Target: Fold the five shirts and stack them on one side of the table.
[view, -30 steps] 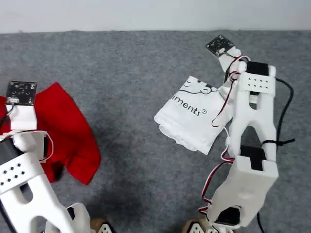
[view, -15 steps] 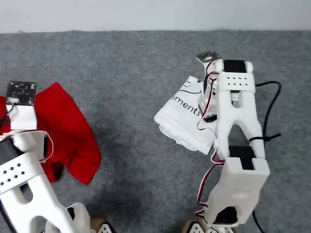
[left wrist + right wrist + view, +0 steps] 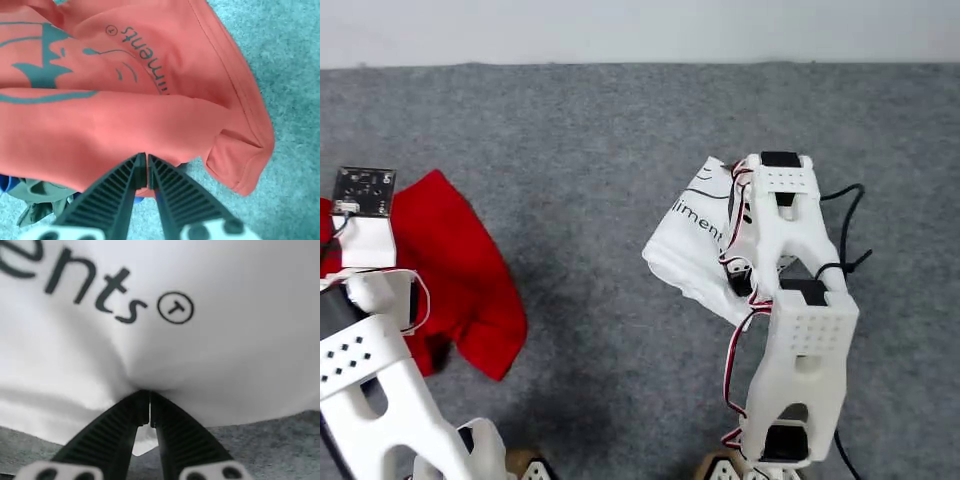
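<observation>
Two shirts lie well apart on the counter (image 3: 580, 150). The left shirt (image 3: 460, 270) lies at the left edge, on top of other garments (image 3: 40, 207) (their edges poke out beneath it). The right shirt (image 3: 685, 250) lies right of centre. The left end effector (image 3: 147, 167) sits over the left shirt's edge, and the right end effector (image 3: 149, 402) touches the right shirt from above.

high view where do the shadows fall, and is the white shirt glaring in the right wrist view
High view: soft shadows lie on the grey table along the lower edges of the red shirt and the white shirt; no glare. Right wrist view: the white shirt is bright, its print legible, its creases shaded.
</observation>
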Motion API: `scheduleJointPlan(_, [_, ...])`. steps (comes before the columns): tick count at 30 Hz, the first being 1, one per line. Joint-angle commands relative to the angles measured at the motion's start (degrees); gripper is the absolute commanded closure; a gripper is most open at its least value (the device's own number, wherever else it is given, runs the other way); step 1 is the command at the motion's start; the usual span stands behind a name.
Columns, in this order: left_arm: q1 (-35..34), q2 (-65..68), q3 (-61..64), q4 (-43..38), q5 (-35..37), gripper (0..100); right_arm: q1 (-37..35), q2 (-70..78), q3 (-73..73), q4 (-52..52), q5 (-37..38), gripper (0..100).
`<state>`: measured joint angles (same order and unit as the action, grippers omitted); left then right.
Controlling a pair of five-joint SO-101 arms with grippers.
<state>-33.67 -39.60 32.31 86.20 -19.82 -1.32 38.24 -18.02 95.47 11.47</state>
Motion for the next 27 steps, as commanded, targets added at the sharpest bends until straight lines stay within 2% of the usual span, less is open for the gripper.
scheduleJointPlan(1, [0.18, -1.05, -0.31, -0.79, -0.88, 98, -0.22, -5.23, -3.08, 1.98, -0.09, 99.0])
scheduleJointPlan(6, [0.44, -0.97, -0.22, -1.23, -0.79, 98, -0.22, -13.49, -5.01, 1.54, -0.09, 95.4])
scheduleJointPlan(10, [0.44, -0.97, -0.13, -1.23, -0.79, 98, -0.75, -14.2, -7.38, 1.45, -0.97, 73.9])
scheduleJointPlan(13, [0.44, -0.97, 0.13, -1.32, -0.79, 98, -0.4, -14.2, -7.74, 0.4, -7.12, 63.0])
scheduleJointPlan(17, [0.44, -0.97, 1.19, -1.32, -0.79, 98, -0.4, -14.02, -7.47, -2.59, -13.8, 62.3])
scheduleJointPlan(27, [0.35, -1.05, 1.27, -1.32, -0.88, 98, -0.84, -2.33, -7.74, -11.56, -21.19, 62.3])
